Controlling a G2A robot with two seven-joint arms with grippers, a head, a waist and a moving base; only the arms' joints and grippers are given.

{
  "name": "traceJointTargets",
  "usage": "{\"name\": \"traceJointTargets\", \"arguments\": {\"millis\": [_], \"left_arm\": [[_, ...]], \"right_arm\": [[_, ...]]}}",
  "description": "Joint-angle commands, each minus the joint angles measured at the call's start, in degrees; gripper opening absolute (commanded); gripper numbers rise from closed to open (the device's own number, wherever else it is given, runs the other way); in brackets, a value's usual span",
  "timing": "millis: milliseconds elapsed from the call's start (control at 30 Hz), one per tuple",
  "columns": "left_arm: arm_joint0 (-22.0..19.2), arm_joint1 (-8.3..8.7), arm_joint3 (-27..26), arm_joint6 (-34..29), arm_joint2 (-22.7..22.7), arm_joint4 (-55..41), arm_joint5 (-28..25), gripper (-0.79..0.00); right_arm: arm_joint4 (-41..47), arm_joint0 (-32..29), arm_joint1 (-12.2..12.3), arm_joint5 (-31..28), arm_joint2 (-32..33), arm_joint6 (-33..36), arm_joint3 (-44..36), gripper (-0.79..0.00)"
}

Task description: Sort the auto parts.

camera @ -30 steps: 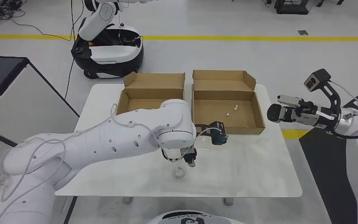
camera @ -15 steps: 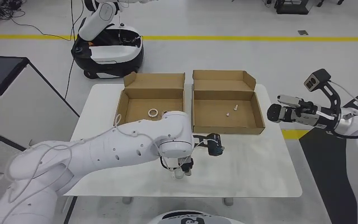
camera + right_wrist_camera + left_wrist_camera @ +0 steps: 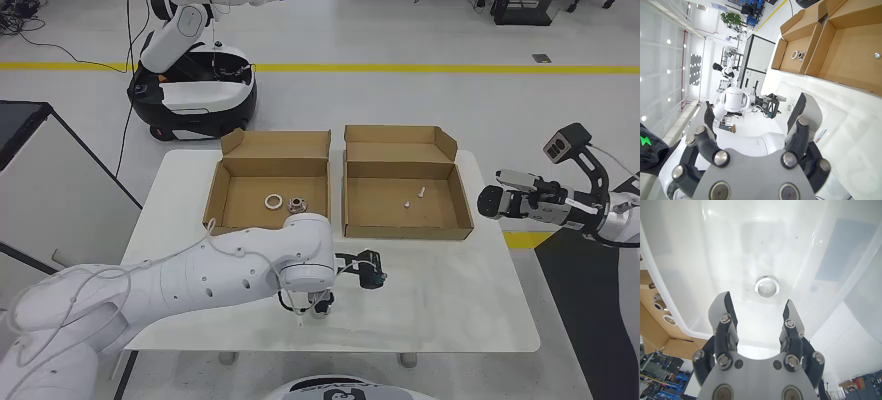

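Note:
A loose metal ring (image 3: 766,288) lies flat in a clear plastic tray on the white table (image 3: 450,290) near its front edge. My left gripper (image 3: 757,300) hangs open just short of the ring, one finger to either side and nothing between them. From above, the left gripper (image 3: 320,303) covers that spot at the end of the big white arm. The left cardboard box (image 3: 215,190) holds two metal rings (image 3: 271,201) (image 3: 296,206). Two small bolts (image 3: 421,190) (image 3: 407,203) lie in the right box (image 3: 462,195). My right gripper (image 3: 755,104) is open and empty, held off the table's right side (image 3: 490,200).
The two boxes stand side by side at the table's back, flaps up. A small black and blue unit (image 3: 368,270) juts from the left wrist. A clear plastic tray lies on the table to the right of the left arm. Another robot base (image 3: 195,95) stands on the floor behind.
The left arm has drawn toward the table's front edge, uncovering the rings in the left box. Its gripper has come over the loose ring. The right arm has not moved.

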Motion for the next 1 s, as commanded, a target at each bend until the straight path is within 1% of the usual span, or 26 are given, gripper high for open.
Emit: {"name": "traceJointTargets", "arguments": {"millis": [0,300,467,500,600,733,867,967], "left_arm": [[0.2,0.03,0.2,0.0,0.3,0.1,-0.1,-0.197],[1.6,-0.16,1.6,0.4,0.3,1.2,-1.3,-0.237],[3.0,-0.67,3.4,1.3,0.3,2.0,-2.2,-0.299],[3.2,-0.76,3.7,1.4,0.3,2.1,-2.3,-0.332],[3.7,-0.99,4.6,1.8,0.3,2.8,-2.8,-0.354],[4.1,-1.23,6.3,2.5,0.3,3.5,-4.2,-0.354],[4.6,-1.35,9.4,3.7,0.3,4.7,-6.7,-0.357],[5.0,-1.4,11.3,4.9,0.2,5.6,-8.3,-0.382]], "right_arm": [[0.0,0.0,0.0,0.0,0.0,0.0,0.0,0.0],[0.0,0.0,0.0,0.0,0.0,0.0,0.0,0.0],[0.0,0.0,0.0,0.0,0.0,0.0,0.0,0.0],[0.0,0.0,0.0,0.0,0.0,0.0,0.0,0.0],[0.0,0.0,0.0,0.0,0.0,0.0,0.0,0.0],[0.0,0.0,0.0,0.0,0.0,0.0,0.0,0.0],[0.0,0.0,0.0,0.0,0.0,0.0,0.0,0.0],[0.0,0.0,0.0,0.0,0.0,0.0,0.0,0.0]]}}
